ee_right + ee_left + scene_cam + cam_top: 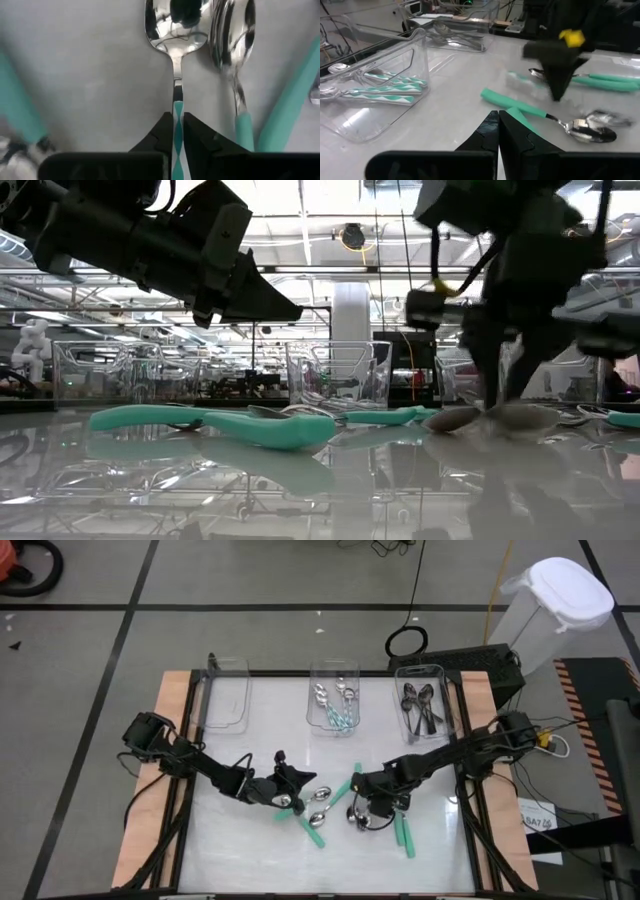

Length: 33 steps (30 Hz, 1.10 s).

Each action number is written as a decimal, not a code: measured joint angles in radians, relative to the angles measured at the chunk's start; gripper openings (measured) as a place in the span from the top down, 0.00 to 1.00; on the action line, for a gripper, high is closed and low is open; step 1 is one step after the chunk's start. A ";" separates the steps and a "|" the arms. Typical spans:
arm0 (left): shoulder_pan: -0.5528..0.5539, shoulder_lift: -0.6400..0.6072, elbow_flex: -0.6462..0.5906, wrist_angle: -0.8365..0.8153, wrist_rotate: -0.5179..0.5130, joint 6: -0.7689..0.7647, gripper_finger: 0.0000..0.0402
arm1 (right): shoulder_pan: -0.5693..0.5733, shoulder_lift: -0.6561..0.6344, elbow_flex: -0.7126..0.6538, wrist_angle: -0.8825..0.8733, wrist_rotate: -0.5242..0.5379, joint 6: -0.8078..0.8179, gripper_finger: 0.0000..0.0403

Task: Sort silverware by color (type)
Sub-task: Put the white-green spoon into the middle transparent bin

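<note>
Right tool pinching teal-handled spoon, seemingly indistinct overhead.

Spoons partly sorted on the table

Teal-handled spoons fill the middle bin, dark spoons the right one; loose teal-handled spoons and silver ones lie flat mid-table.

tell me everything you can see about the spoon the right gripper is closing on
The spoon has a shiny silver bowl mirroring its surroundings, a thin metal neck, and a handle patterned in teal and white. It is moving with the gripper over the glossy white table, bowl pointing away from the wrist. The right gripper has its dark fingers shut on the handle just behind the neck. Another teal-handled spoon lies close beside it; whether they touch is unclear.
</note>
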 joint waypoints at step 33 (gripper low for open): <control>-0.034 0.000 0.000 -0.009 0.007 -0.063 0.98 | 0.171 -0.186 0.004 0.394 0.609 0.968 0.95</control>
